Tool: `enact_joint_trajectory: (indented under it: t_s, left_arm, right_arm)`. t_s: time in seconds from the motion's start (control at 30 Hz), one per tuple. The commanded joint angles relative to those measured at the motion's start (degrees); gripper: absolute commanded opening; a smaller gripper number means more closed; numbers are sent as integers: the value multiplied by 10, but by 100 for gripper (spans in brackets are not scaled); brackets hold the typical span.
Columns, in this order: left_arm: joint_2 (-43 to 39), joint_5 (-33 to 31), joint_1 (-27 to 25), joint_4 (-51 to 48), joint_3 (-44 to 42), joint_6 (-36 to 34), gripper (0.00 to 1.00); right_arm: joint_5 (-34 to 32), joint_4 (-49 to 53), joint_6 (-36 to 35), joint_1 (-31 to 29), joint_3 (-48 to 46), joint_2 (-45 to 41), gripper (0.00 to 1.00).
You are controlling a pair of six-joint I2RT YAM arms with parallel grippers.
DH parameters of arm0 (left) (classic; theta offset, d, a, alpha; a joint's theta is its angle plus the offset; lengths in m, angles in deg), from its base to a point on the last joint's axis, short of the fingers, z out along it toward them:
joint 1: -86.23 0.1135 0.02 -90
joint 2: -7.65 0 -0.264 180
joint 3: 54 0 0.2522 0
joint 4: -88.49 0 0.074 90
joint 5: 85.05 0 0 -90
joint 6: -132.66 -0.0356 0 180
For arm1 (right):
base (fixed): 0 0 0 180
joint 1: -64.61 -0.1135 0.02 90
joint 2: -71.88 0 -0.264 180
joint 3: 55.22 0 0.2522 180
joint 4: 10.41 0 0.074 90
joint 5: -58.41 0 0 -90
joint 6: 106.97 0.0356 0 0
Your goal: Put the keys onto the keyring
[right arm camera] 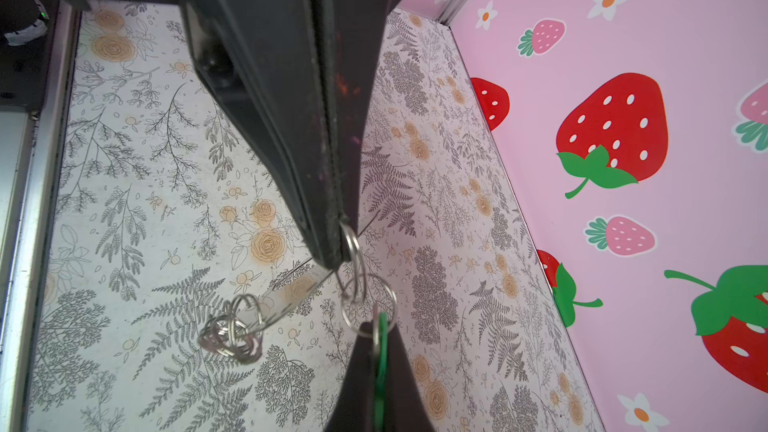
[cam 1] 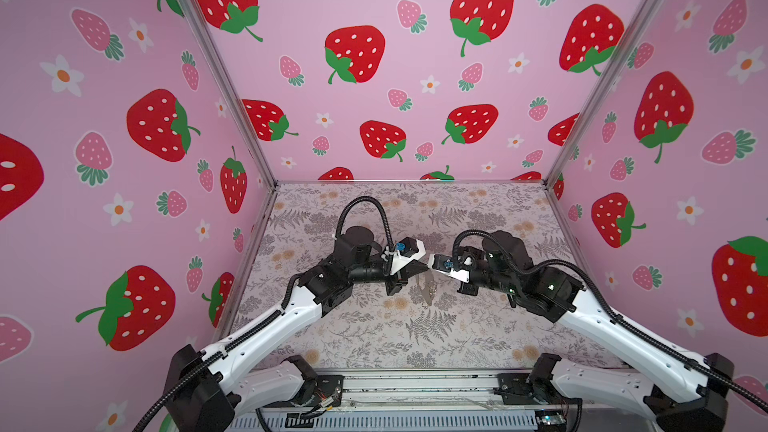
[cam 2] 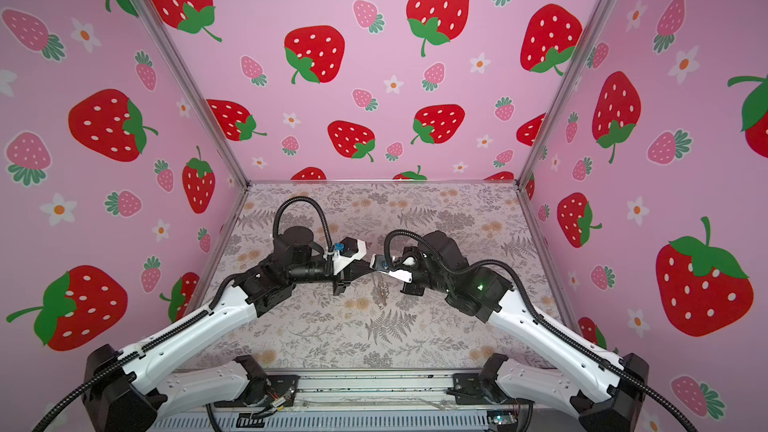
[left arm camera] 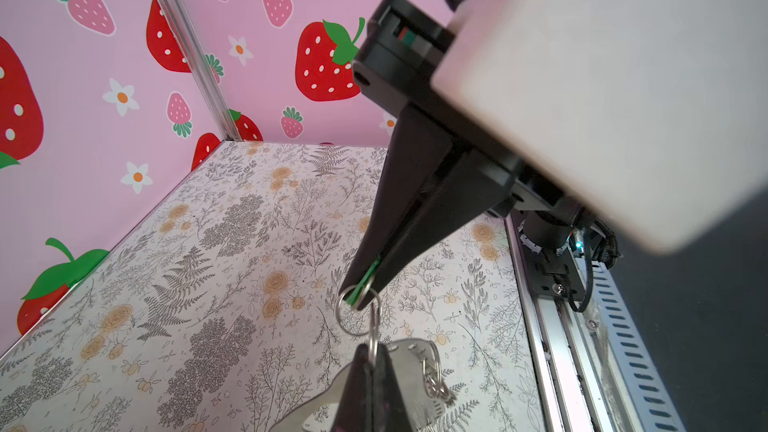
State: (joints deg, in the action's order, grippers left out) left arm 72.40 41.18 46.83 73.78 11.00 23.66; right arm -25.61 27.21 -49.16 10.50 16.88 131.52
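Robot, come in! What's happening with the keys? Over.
Left gripper shut on a ring of the keyring, strap dangling. Right gripper shut on green tag. Their rings cross; threaded unclear. Nothing blocking.

A robotics lab test cell. We see printed strawberry walls (cam 1: 374,2) on aluminium posts (cam 1: 219,72) enclosing a floral table (cam 1: 415,342), with a left arm (cam 1: 266,334) and right arm (cam 1: 602,326) mounted on a rail (cam 1: 415,384) at its near edge.

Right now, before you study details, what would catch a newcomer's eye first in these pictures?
The pink strawberry walls around the floral table shout first. Next, mid-table, the left claw and right claw meet tip to tip: the right is shut on a green tag, the left on a ring of the keyring, which dangles beneath them.
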Motion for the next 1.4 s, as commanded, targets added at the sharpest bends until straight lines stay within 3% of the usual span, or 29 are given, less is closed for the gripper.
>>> enact_joint_trajectory:
  t_s: [0.0,0.4,1.37]
  left_arm:
    - [-11,3,3,37,0,16,0]
    - [8,-27,-1,77,-9,44,0]
    - [13,-6,-27,-15,-8,-27,0]
  right_arm:
    - [7,2,2,-2,-8,-13,0]
    - [35,-14,20,-1,11,-14,0]
    - [8,17,24,1,62,31,0]
